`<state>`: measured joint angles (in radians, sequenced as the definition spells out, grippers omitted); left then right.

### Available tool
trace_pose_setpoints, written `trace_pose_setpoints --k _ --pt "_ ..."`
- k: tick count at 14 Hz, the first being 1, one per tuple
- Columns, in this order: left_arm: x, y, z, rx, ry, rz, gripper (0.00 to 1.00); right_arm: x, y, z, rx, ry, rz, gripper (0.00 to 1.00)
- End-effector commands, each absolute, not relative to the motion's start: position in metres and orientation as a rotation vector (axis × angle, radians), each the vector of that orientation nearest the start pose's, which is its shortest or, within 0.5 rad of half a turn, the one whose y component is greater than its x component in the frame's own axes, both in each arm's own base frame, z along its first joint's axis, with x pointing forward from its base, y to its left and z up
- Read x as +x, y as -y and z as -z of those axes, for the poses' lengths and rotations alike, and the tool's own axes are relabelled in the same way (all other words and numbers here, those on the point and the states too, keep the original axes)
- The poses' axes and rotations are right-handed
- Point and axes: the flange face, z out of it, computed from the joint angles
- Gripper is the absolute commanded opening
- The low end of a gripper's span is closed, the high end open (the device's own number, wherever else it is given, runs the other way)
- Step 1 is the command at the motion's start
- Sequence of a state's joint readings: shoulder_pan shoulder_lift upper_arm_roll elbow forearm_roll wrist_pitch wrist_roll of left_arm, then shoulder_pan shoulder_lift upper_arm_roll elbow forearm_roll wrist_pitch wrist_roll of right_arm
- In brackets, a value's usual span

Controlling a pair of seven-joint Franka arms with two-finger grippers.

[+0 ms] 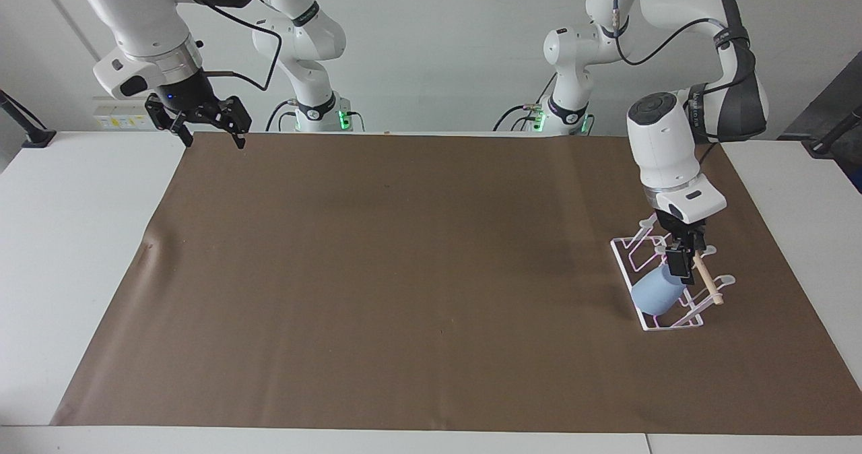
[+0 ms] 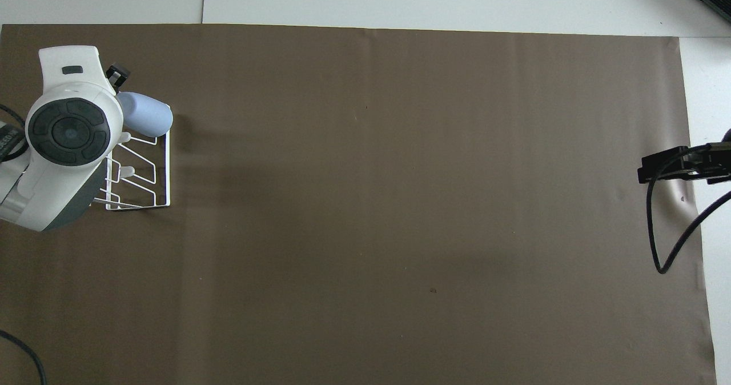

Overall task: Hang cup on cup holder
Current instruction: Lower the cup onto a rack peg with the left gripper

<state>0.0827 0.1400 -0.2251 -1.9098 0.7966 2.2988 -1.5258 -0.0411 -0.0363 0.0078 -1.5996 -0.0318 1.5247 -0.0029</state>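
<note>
The light-blue cup [image 1: 656,296] [image 2: 145,121] hangs tilted, base up toward the dowel, on a prong of the white wire cup holder [image 1: 632,255] [image 2: 161,175] at the left arm's end of the mat. My left gripper [image 1: 683,262] [image 2: 116,79] is open just above the cup's base, beside the wooden dowel [image 1: 707,280], and holds nothing. In the overhead view its hand hides most of the fingers and part of the rack. My right gripper [image 1: 214,137] [image 2: 648,171] waits open and empty over the mat's corner by its base.
A brown mat [image 1: 404,272] covers most of the white table [image 1: 67,238]. A black cable [image 2: 665,242] loops down from the right arm over the mat's edge.
</note>
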Motion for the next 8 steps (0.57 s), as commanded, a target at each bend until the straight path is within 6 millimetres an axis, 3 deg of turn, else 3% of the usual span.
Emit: trace_pose_setpoints --k 1,5,8 --pt "0.602 0.069 -0.482 -2.451 1.262 0.873 1.0 0.532 0.024 -0.626 -3.176 -0.043 -0.082 1.0" --pt "0.588 0.084 -0.521 -2.493 1.342 0.78 1.0 0.533 0.024 -0.626 -3.176 -0.046 -0.079 1.0" --pt "0.577 0.085 -0.557 -2.636 1.239 0.656 1.0 0.532 0.024 -0.626 -3.176 -0.046 -0.082 1.0"
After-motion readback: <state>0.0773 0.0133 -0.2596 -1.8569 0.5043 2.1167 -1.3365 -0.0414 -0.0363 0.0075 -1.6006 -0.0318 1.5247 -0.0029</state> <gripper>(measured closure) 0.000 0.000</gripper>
